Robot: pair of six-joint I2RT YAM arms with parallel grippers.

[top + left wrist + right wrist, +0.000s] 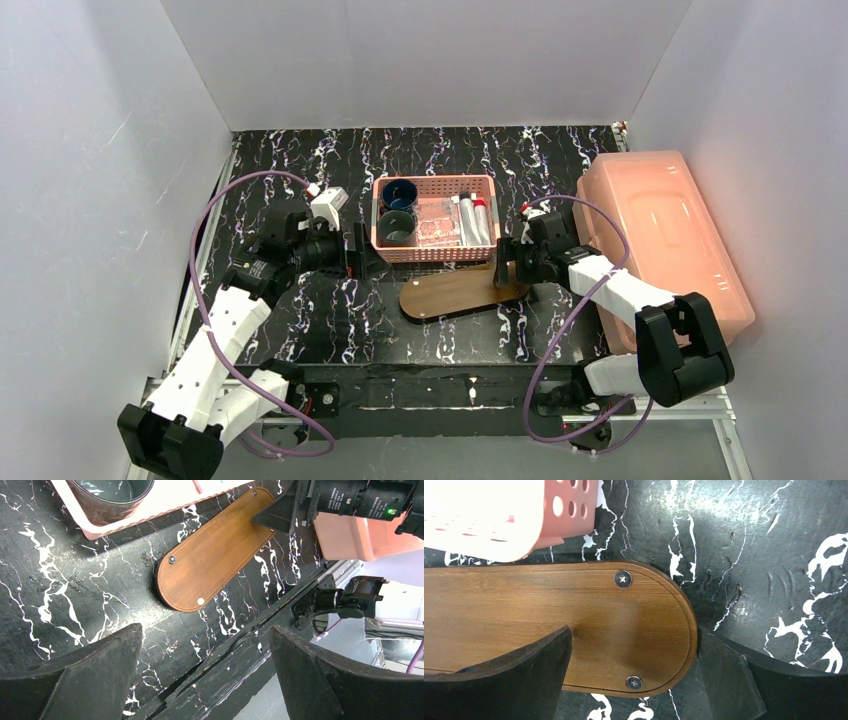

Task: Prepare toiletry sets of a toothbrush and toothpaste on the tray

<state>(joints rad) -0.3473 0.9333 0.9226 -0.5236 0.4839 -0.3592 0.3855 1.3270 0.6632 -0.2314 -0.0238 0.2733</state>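
The tray (455, 292), a dark brown oval board, lies on the black marbled table in front of the pink basket (435, 250). It is bare in all views. White tubes of toothpaste (476, 220) lie in the basket's right part, beside pinkish packets (438, 222); I cannot pick out a toothbrush. My right gripper (505, 268) is open at the tray's right end (649, 620), one finger over the wood (524, 665), the other just past the rim (729, 675). My left gripper (352, 250) hangs open and empty left of the basket, over the table (205, 630) with the tray (215, 550) ahead of it.
Two dark cups (399, 210) stand in the basket's left part. A large translucent pink lidded box (660, 240) fills the right side, close behind the right arm. White walls enclose the table on three sides. The table's front rail (240, 645) runs well in front of the left gripper.
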